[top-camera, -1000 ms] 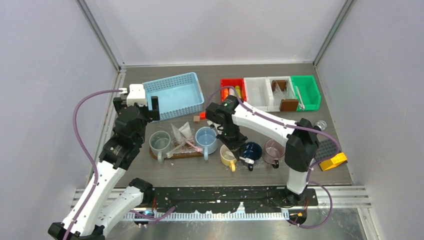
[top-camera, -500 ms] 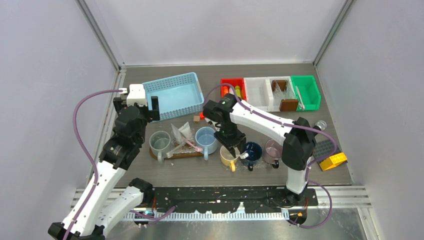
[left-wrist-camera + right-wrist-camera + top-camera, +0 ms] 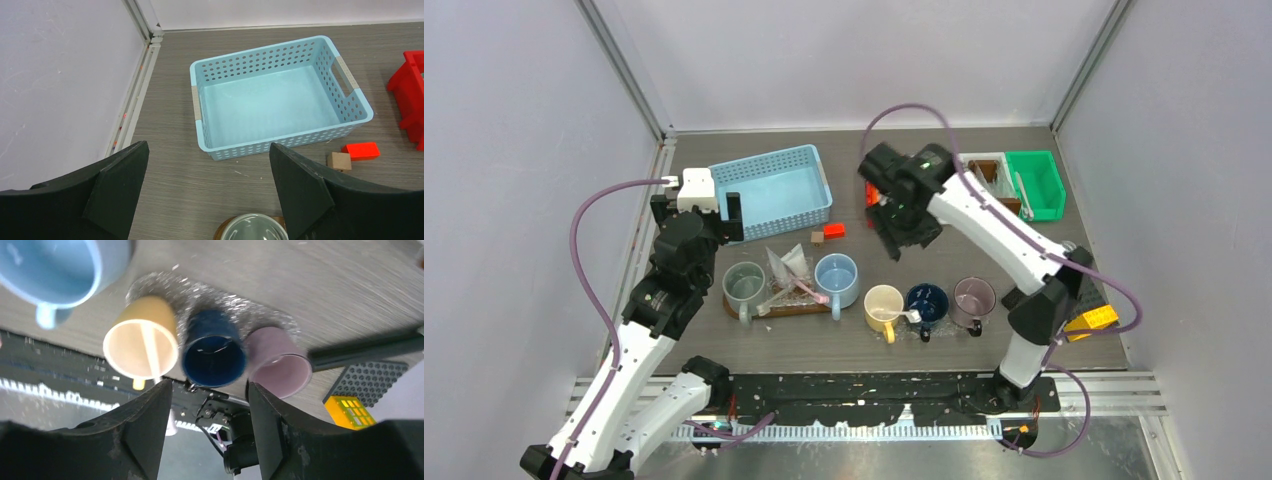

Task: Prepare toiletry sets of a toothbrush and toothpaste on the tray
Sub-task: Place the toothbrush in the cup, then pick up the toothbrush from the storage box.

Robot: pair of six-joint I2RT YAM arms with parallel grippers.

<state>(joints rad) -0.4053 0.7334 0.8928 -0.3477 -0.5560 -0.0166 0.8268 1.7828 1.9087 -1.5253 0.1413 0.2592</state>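
Facing perforated blue plastic basket (image 3: 280, 142), left gripper (image 3: 207, 147) spread, empty; right gripper (image 3: 209, 385) parted, empty, toward round glossy mugs (image 3: 214, 357).

Straight ahead of the left gripper (image 3: 206, 147) a light blue basket (image 3: 280, 141) with many small holes in its walls stands on the grey wood-pattern table (image 3: 240, 50). Its near wall is just beyond the fingertips. To the right of this gripper, near the basket's corner, a red block (image 3: 361, 150) lies with a small wooden cube (image 3: 339, 161) just beside it (whether they touch, I cannot tell). Further right stands a red bin (image 3: 412, 95). On the right side of the right gripper (image 3: 209, 385) a black mat (image 3: 380, 377) full of holes lies beside a yellow piece (image 3: 354, 412) with a grid pattern. A green bin (image 3: 1036, 183) stands at the far right of the table.
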